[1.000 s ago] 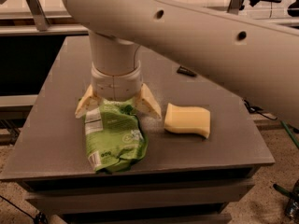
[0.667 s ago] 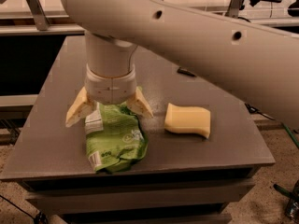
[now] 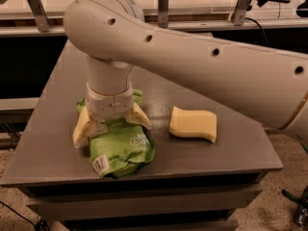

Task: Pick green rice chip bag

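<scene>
1. Table (image 3: 231, 148) beneath the green rice chip bag (image 3: 122, 150), which lies flat.
2. Gripper (image 3: 111, 124) low over the bag, jaws wide, straddling its upper half; closing may pinch only slippery film and slip.
3. Yellow block (image 3: 193, 124) right of the bag, apart.

Pale yellow sponge block (image 3: 193, 124) flat on grey table (image 3: 53, 148), right of claw (image 3: 111, 131), not touching.

Light green with white print and a white barcode patch on the green rice chip bag (image 3: 122, 150); plain pale yellow on the sponge-like block (image 3: 192, 124). Cream-yellow fingers (image 3: 83, 130) on the gripper (image 3: 111, 128), spread over the bag's upper end, under an off-white arm (image 3: 192, 57) dotted with small dark holes. Dull grey-brown across the table (image 3: 226, 153).
</scene>
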Controlling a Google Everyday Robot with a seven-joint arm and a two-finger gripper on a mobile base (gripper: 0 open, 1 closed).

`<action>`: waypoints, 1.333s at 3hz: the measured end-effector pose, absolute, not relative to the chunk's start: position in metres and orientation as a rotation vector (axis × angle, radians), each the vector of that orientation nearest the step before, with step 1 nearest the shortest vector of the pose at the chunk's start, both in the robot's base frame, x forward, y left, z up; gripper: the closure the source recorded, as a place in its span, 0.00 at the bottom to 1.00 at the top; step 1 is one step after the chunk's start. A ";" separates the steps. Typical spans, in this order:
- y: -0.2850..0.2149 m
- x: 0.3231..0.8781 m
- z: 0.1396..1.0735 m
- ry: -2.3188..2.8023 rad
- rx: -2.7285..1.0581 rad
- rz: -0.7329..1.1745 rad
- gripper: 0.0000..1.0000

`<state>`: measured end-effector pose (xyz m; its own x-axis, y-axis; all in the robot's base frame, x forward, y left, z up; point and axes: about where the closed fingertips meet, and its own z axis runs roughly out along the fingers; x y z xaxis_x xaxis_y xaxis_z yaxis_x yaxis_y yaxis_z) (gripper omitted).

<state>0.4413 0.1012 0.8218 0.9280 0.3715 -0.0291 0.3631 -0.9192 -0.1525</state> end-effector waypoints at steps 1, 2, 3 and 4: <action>0.100 0.443 0.819 -0.544 -2.955 0.073 0.41; 0.100 0.443 0.824 -0.543 -2.955 0.073 0.64; 0.100 0.443 0.825 -0.543 -2.955 0.072 0.87; 0.090 0.442 0.875 -0.340 -2.907 -0.035 1.00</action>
<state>0.4418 0.0902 0.8750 0.9731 0.2253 0.0483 0.2304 -0.9504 -0.2089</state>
